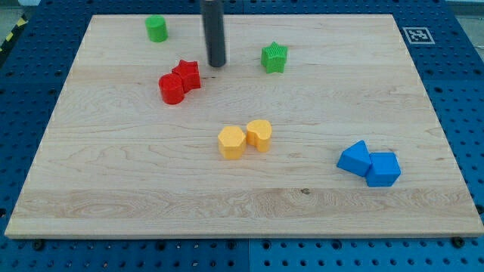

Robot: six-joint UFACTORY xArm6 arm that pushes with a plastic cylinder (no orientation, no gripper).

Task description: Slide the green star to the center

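Dark rod over wooden board (pixel 113 189)

Showing as a plain, smooth, charcoal cylinder, ending in my tip (pixel 217 65), blunt and rounded, lacking visible markings, cables or screws.

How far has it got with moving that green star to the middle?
Nothing looks done yet: the green star sits near the view's top, above the board's middle. In hand: my tip stands to its left, apart from it. Left: the whole slide down toward the yellow blocks.

open board below green star (pixel 274 57), yellow blocks (pixel 244 138) crowd centre, red blocks (pixel 179 81) left
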